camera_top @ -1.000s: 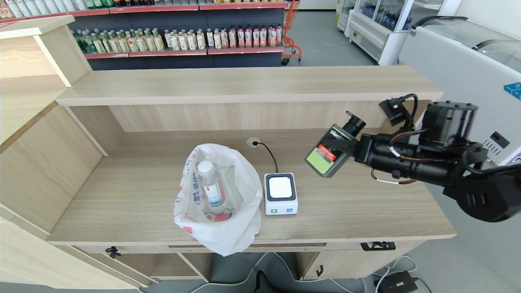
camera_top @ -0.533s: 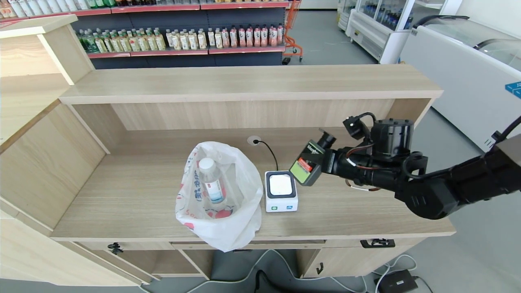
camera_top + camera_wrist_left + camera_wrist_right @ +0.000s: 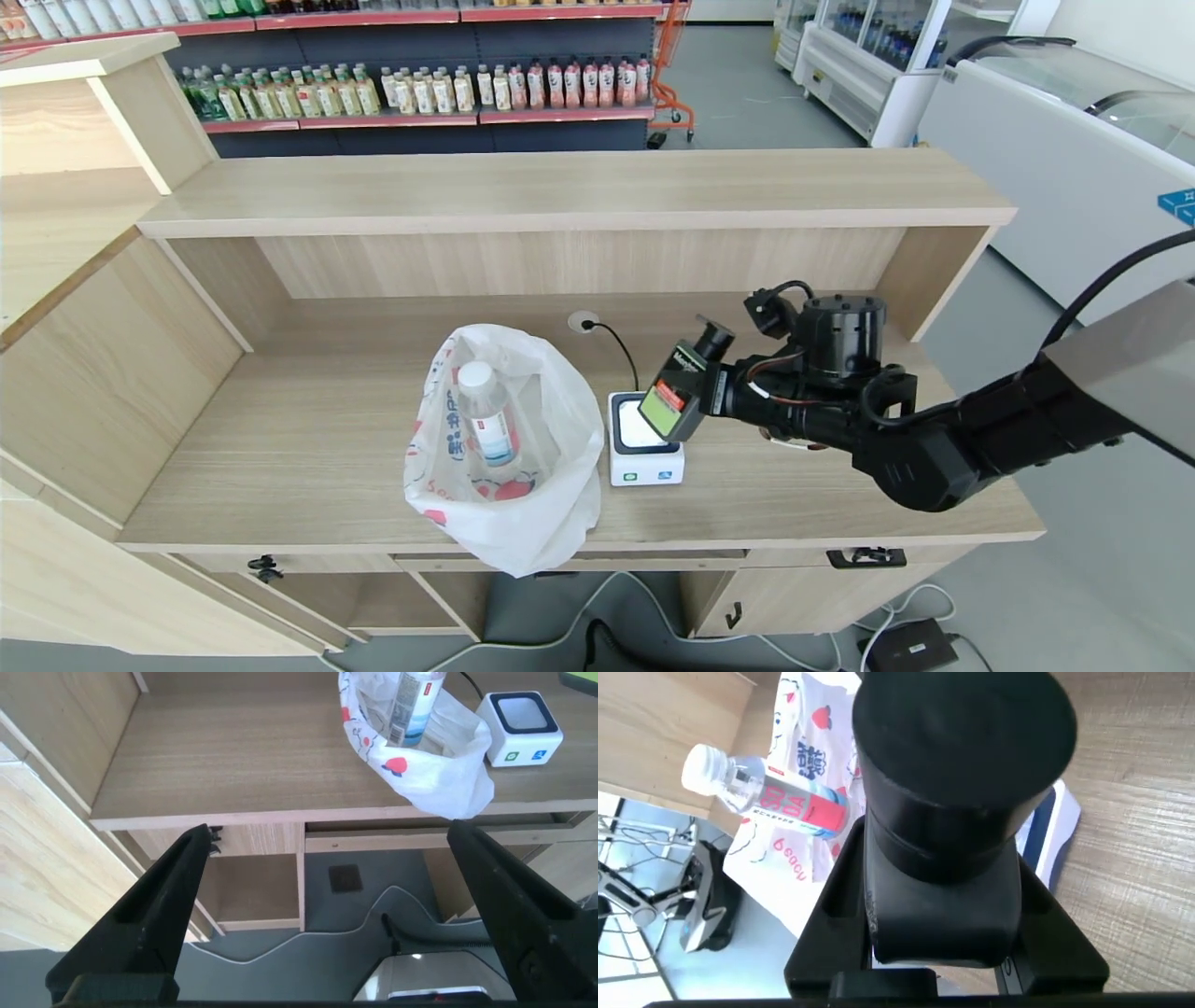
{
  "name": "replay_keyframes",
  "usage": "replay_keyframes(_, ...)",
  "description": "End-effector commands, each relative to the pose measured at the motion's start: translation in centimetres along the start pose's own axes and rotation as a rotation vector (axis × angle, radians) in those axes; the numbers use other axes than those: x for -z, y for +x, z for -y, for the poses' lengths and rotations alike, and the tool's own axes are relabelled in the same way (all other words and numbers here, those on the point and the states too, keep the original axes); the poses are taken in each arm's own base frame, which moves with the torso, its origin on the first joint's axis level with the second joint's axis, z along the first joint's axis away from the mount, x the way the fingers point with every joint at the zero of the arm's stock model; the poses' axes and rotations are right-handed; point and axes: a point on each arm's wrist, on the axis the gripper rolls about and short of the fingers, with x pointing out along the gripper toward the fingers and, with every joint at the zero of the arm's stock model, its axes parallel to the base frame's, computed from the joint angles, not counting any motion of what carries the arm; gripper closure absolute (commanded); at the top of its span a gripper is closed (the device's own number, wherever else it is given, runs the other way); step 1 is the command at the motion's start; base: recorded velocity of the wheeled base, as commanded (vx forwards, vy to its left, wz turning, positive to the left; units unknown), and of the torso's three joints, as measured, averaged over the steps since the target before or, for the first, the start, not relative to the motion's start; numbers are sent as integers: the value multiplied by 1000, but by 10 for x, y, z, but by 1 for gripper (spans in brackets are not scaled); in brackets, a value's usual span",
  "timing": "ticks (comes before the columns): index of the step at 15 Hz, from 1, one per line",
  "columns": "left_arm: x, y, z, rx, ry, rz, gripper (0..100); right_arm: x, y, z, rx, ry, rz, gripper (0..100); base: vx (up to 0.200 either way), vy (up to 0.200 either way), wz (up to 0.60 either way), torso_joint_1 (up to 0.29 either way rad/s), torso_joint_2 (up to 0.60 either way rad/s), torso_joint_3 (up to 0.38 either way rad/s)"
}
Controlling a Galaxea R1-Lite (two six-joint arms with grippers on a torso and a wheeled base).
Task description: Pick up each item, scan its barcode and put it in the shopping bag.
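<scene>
The right tool [image 3: 721, 392] is clamped on a dark, black-capped container [image 3: 674, 397] with a green label, holding it tilted just above the scanner [image 3: 646, 471] on the counter [image 3: 308, 439]. Beyond the scanner from this tool stands the shopping bag [image 3: 546, 485], with 1 water bottle [image 3: 485, 420] inside. The left tool [image 3: 329, 833] hangs spread wide, near the counter's front edge.
</scene>
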Motion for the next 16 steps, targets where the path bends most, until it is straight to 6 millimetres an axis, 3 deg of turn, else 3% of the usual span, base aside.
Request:
replay_keyframes(1, 0, 0, 0, 0, 0, 0, 0, 10, 10, 5, -4, -46, -2, 100, 0, 0, 0, 0, 0, 0)
replay_keyframes(16, 0, 0, 0, 0, 0, 0, 0, 23, 47, 22, -65, -81, 28, 100, 0, 0, 0, 0, 0, 0)
